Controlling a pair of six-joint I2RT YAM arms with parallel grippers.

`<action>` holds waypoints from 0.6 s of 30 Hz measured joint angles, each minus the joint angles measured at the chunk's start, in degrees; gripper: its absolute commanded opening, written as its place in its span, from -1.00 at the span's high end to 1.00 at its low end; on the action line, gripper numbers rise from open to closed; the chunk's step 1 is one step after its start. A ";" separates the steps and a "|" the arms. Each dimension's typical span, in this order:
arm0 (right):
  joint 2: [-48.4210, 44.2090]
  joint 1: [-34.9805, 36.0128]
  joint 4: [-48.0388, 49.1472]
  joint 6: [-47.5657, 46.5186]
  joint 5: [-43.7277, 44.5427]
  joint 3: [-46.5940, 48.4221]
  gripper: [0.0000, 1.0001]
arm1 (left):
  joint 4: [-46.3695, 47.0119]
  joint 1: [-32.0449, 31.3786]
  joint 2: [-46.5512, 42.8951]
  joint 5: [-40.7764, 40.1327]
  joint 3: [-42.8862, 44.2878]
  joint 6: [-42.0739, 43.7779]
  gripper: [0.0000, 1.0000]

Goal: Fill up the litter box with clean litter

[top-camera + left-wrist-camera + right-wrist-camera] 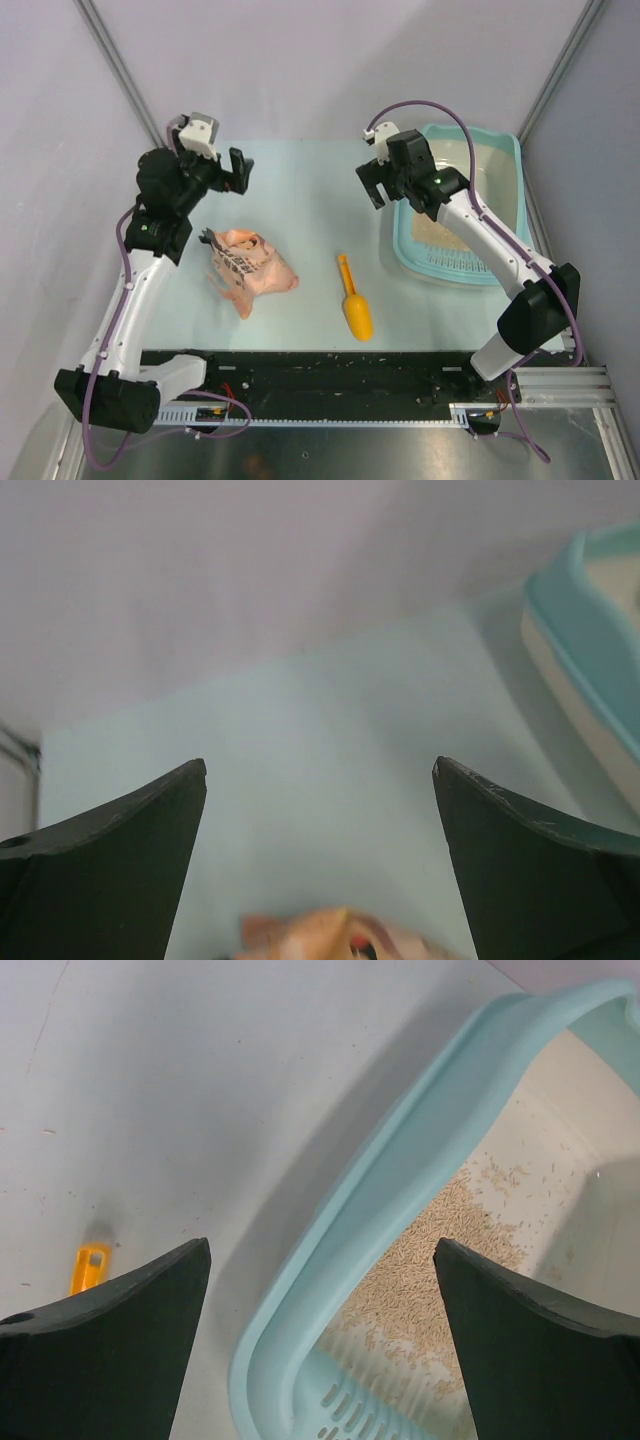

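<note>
1. Top external view: one litter box (448, 264) is seen at the far right of the table (300, 190), with its slotted grille at the near end.
2. One small patch of clean litter (410, 1280) is found inside the box, beside the grille.
3. One pink-orange bag (250, 262) is placed at the left.
4. One orange scoop (353, 300) is placed in the middle, apart from the box.
5. Two grippers are counted. The left gripper (320, 780) is held wide apart above the table, with nothing gripped. The right gripper (320, 1260) is spread wide over the left rim of the box, also with nothing gripped.
</note>
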 measured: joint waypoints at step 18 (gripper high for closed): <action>0.00 -0.68 -0.72 -2.99 0.76 -0.44 -0.99 | -29.55 0.22 -9.11 -3.28 -6.36 -12.57 -0.73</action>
